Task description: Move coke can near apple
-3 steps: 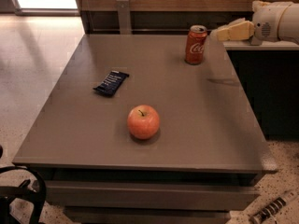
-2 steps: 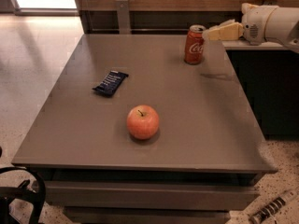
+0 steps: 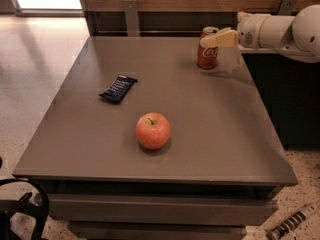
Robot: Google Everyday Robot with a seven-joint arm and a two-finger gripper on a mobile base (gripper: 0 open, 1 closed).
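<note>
The red coke can (image 3: 206, 54) stands upright at the far right of the grey table (image 3: 210, 134). The apple (image 3: 153, 130) sits near the table's front middle, well apart from the can. My gripper (image 3: 210, 40) reaches in from the right on a white arm; its yellowish fingers (image 3: 220, 38) overlap the can's upper part. I cannot tell whether they hold the can.
A flat dark blue wrapped bar (image 3: 118, 88) lies left of centre. A wooden wall runs behind the table. A dark cabinet (image 3: 287, 99) stands at the right. A black curved part (image 3: 25, 204) shows at the lower left.
The gripper has moved left, from beside the can to over its upper part. The can, apple and bar have not moved.
</note>
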